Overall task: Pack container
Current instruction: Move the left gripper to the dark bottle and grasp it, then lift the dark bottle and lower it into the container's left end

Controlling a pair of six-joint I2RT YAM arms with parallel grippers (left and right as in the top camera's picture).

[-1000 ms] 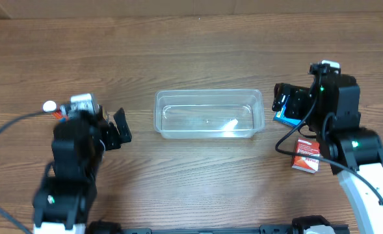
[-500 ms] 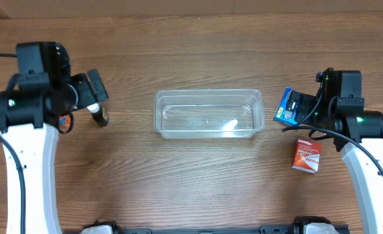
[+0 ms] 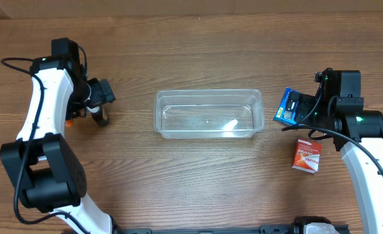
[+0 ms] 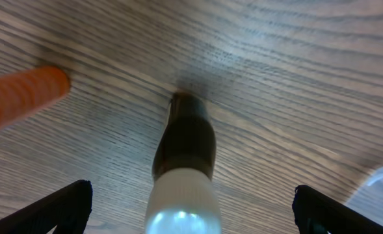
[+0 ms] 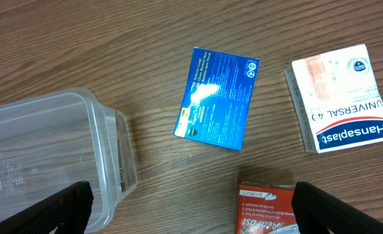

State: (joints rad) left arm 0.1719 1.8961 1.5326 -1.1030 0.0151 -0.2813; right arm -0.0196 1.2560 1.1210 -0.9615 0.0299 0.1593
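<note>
The container [image 3: 209, 97], a clear shallow plastic tub, stands empty at the table's middle; its corner shows in the right wrist view [image 5: 106, 149]. My left gripper [image 3: 103, 96] is open above a small dark bottle with a white cap [image 3: 100, 117]. In the left wrist view the bottle [image 4: 184, 140] stands upright between the open jaws [image 4: 191, 205], untouched. My right gripper [image 3: 297, 107] is open and empty [image 5: 191, 205] above a blue box [image 5: 218, 99], which lies flat right of the tub [image 3: 283, 109].
An orange object [image 4: 22, 97] lies left of the bottle, also in the overhead view [image 3: 68, 121]. A white Hansaplast box [image 5: 341, 97] lies right of the blue box. A red box [image 3: 306, 156] lies nearer the front, also in the right wrist view [image 5: 269, 208].
The left arm has come down and turned, its gripper now over the dark bottle. The right arm shifted slightly right, then held still.
</note>
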